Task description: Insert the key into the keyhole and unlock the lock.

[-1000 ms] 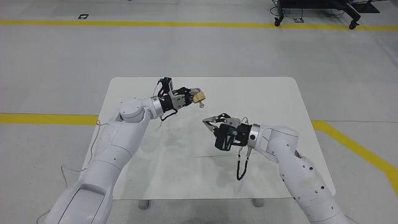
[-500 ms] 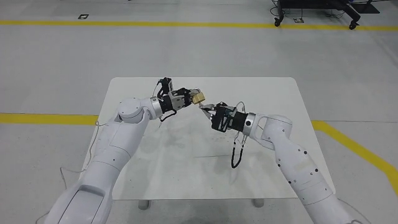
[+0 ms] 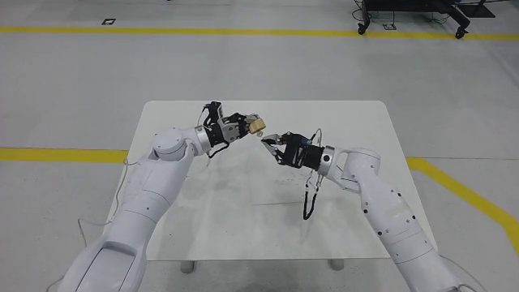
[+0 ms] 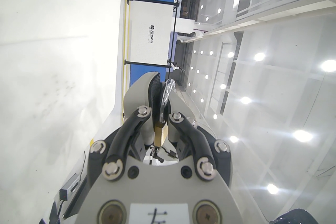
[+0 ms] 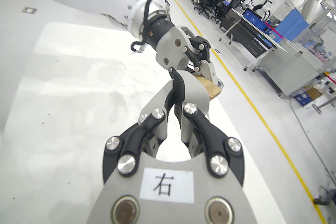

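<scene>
Over the last second the right arm (image 3: 381, 211) has swung in from mid-table toward the far side, carrying the right gripper (image 3: 271, 140) up beside the lock (image 3: 257, 125). The left arm (image 3: 158, 178) has barely shifted.

From where I stand, the white table (image 3: 357, 122) is the biggest thing about. Both arms work above its far half, nearer the far edge than the near one and well in from the side edges. The two forearms come in from either side and meet near the middle, so the room around the meeting point lies toward the far edge and back over the near half of the top.

The left gripper (image 3: 246, 126) is clenched on the lock and holds it off the table. Seen from its wrist, the brass body sits low between the fingers and the silvery shackle (image 4: 167, 91) runs out between the pads. The right gripper's fingers are pressed together, with the tips just beside the brass body on its near right side. Whether they touch it, or whether the key is pinched between the pads, I cannot tell.

A black cable (image 3: 309, 203) loops down from the right forearm over the tabletop. Beyond the table a yellow floor line (image 3: 243, 30) runs across the grey floor. A dark wheeled frame (image 3: 413, 4) stands well off past the far right corner.
</scene>
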`<move>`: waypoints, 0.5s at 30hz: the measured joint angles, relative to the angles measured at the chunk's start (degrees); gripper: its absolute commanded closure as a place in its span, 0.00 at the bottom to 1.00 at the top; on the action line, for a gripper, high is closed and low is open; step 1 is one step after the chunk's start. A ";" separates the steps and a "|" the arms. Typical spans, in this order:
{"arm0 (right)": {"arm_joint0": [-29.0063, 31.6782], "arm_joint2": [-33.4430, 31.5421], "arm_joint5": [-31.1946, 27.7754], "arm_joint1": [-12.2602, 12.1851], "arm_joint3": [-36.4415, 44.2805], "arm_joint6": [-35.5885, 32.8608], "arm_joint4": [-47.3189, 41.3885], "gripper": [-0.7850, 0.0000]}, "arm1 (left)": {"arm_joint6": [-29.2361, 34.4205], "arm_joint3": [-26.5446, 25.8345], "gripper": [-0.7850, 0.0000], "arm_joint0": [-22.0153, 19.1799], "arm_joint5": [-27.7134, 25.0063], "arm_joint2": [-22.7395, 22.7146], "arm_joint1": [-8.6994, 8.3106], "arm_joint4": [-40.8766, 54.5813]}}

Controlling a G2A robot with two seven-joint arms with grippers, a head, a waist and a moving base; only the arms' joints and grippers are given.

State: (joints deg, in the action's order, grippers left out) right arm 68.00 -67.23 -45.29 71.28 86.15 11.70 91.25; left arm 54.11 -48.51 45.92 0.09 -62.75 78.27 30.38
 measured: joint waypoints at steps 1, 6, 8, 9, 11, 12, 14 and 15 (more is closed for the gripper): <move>0.02 -0.08 -0.03 -0.02 0.04 -0.13 -0.02 0.00 | -0.65 0.05 1.00 0.07 0.39 -0.16 0.02 0.39; 0.00 -0.04 0.09 -0.01 0.08 -0.22 0.11 0.00 | -4.62 -0.21 1.00 0.82 2.21 -0.40 0.40 2.64; 0.00 -0.04 0.09 -0.01 0.07 -0.22 0.10 0.00 | -7.89 -0.91 1.00 1.28 0.88 -0.56 0.72 3.52; 0.00 -0.04 0.09 -0.01 0.07 -0.22 0.10 0.00 | -9.63 -1.39 1.00 1.75 -0.75 -0.76 0.90 4.25; 0.00 -0.04 0.09 -0.01 0.07 -0.22 0.10 0.00 | -12.70 -2.30 1.00 2.91 -4.34 -0.88 1.23 5.27; 0.00 -0.04 0.09 -0.01 0.07 -0.22 0.10 0.00 | -13.63 -2.51 1.00 3.29 -5.35 -0.88 1.31 5.38; 0.00 -0.04 0.09 -0.01 0.07 -0.22 0.10 0.00 | -15.04 -2.51 1.00 3.99 -6.55 -0.93 1.40 5.40; 0.00 -0.04 0.09 -0.01 0.07 -0.22 0.10 0.00 | -15.29 -2.36 1.00 4.25 -6.68 -1.05 1.41 5.59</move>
State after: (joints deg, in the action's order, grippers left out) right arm 68.00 -67.27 -45.20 71.27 86.22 11.49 91.35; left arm 38.81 -50.87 50.17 -6.59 -63.80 79.68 35.97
